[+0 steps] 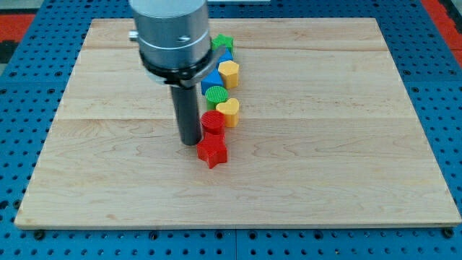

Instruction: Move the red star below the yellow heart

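The red star [212, 152] lies near the board's middle, just below a red cylinder [212, 121]. The yellow heart [229, 110] sits up and to the right of the red cylinder, touching it. My tip [190, 141] rests on the board just left of the red star and the red cylinder, close to both. The star is below and slightly left of the heart.
A column of blocks runs up from the heart: a green cylinder [216, 94], a blue block [212, 80], a yellow hexagon-like block [229, 72], another blue block [224, 55] and a green star [222, 42]. The wooden board [346, 144] lies on a blue pegboard.
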You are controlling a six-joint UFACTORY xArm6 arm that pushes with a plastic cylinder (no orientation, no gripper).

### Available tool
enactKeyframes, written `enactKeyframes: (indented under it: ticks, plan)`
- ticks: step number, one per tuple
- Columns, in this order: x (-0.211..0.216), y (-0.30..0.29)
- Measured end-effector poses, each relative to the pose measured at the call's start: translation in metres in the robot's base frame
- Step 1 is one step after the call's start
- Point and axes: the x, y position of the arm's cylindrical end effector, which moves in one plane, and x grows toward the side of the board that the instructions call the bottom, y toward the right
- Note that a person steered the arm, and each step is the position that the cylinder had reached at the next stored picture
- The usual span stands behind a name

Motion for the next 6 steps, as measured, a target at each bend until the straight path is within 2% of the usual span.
enactKeyframes:
  ticks: [1, 4, 5, 6]
  plan:
    - [0.016, -0.032]
    - [0.059, -0.015]
    - [0.059, 0.016]
    - [0.037, 0.046]
